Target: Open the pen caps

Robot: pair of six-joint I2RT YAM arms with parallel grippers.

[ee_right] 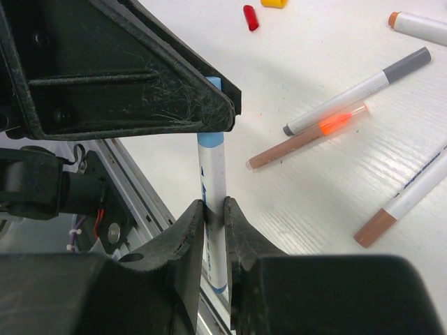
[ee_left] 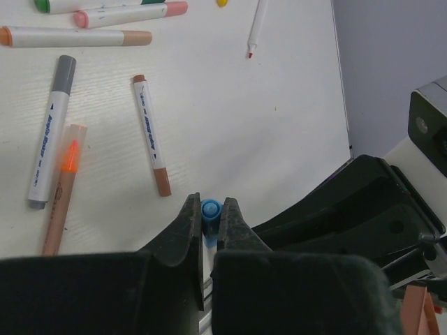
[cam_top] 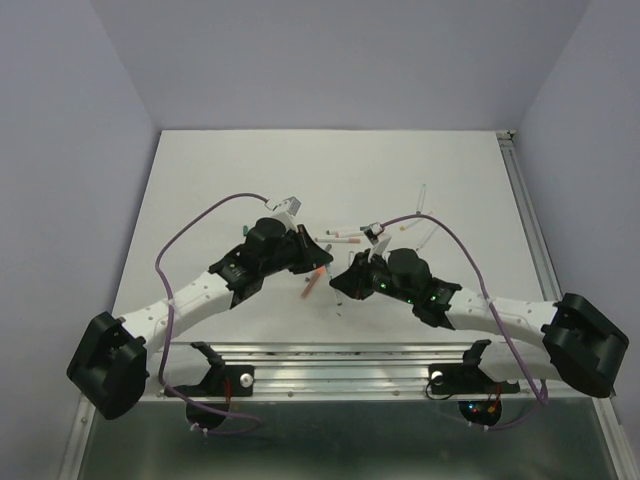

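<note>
Left gripper [ee_left: 210, 206]: pinched narrow on the blue cap [ee_left: 211, 209], with the cap end poking out between the two fingers [ee_left: 190, 218]. It is held off the table [ee_left: 230, 118]. In the right wrist view the cap sits at the top of a white pen barrel [ee_right: 213, 178], blue meeting white with no gap showing (most of the cap hides behind the left finger).

Right gripper [ee_right: 213, 209]: clamped on that barrel lower down, which stands between its pads. The two claws meet at mid-table, a bit back from the front rail [cam_top: 330, 355].

Loose on the table, seen from the left wrist:
- A grey-capped pen [ee_left: 50, 132] has an orange pen [ee_left: 61, 188] just beside it, maybe touching.
- A brown-capped pen [ee_left: 151, 135] lies apart from those two.
- Further right is an uncapped red-tip pen [ee_left: 255, 28].
- A pink-capped pen [ee_left: 129, 14] lies along the top edge.

The red cap [ee_right: 250, 17] and yellow cap [ee_right: 274, 3] lie free near each other, well apart from the held pen.
</note>
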